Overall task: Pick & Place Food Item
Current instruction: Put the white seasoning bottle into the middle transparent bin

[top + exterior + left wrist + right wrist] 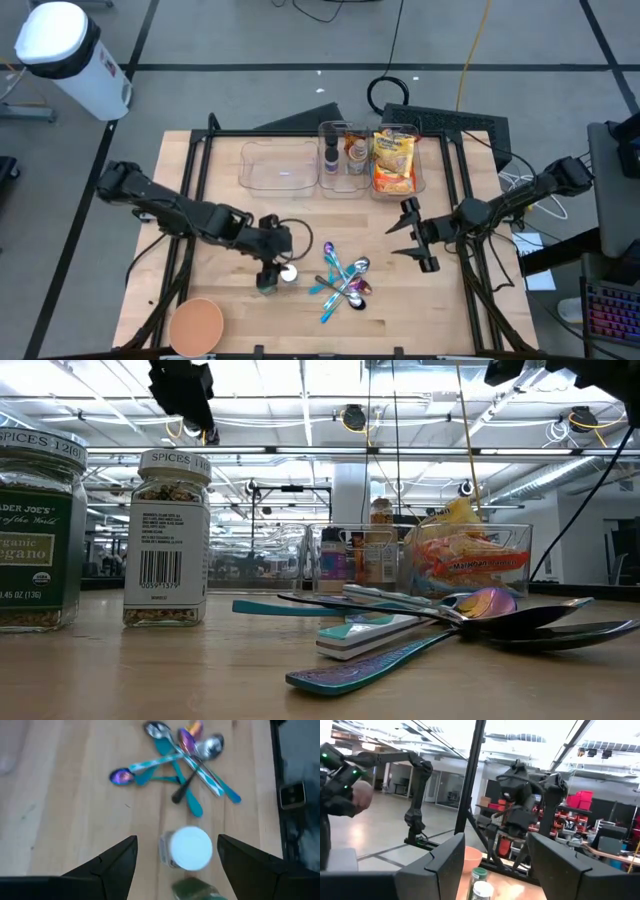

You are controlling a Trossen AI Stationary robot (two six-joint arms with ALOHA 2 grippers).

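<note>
Two spice jars stand upright on the wooden table near its front: a white-lidded one [288, 272] [189, 848] and a green-lidded oregano jar [265, 282] [35, 525]. My left gripper [272, 252] [177, 839] hangs open above them, slanting down. In its wrist view the white lid shows between the fingers, well below them. My right gripper [412, 237] [495, 840] is open in the air right of the table's middle, tilted upward and holding nothing. A yellow-orange food bag [394, 160] stands in a clear bin [416, 182] at the back.
A pile of several coloured spoons [345, 285] lies just right of the jars. An orange bowl [195, 325] sits at the front left. At the back stand an empty clear bin [280, 165] and a bin with small bottles [345, 150]. A black frame borders the table.
</note>
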